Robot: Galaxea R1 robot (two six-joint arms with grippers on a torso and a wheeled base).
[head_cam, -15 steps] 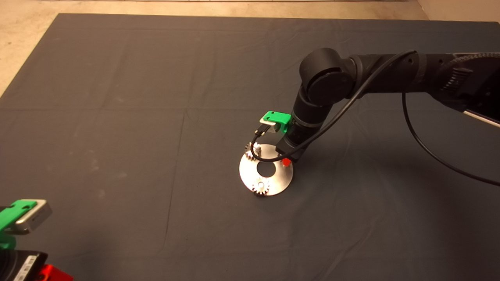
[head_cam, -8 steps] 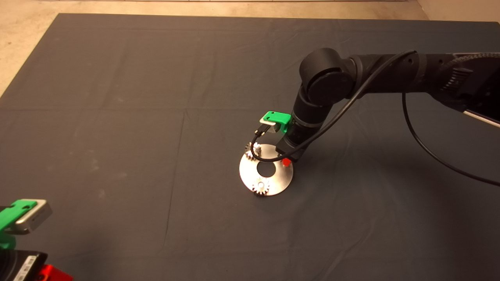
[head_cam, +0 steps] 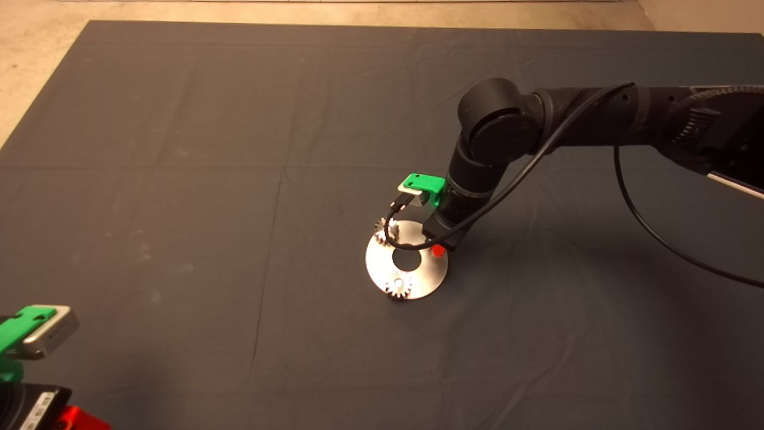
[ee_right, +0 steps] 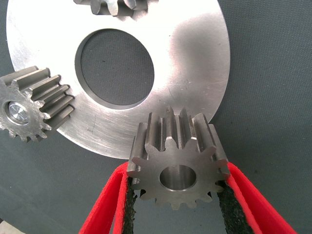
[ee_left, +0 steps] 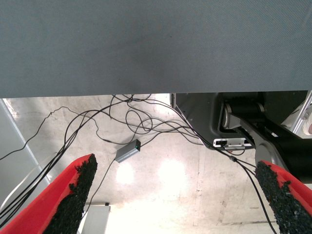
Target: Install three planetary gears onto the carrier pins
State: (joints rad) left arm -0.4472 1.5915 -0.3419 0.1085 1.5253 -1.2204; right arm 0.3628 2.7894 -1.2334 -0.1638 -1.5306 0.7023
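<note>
Right gripper (ee_right: 178, 195) clamps third gear (ee_right: 178, 163) over disc (ee_right: 195, 58) — two gears (ee_right: 31, 105) seated; left gripper (ee_left: 170, 195) parked, fingers apart.

Robot lab, dark mat (head_cam: 179, 179), floor cables (ee_left: 146, 122)

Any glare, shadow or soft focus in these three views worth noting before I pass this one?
Head view: the right arm throws a broad soft shadow on the mat beside the disc. Right wrist view: the disc shows bright sheen, and the gear in the right gripper is crisp. Left wrist view: two glare patches on the floor; the left gripper is parked.
</note>
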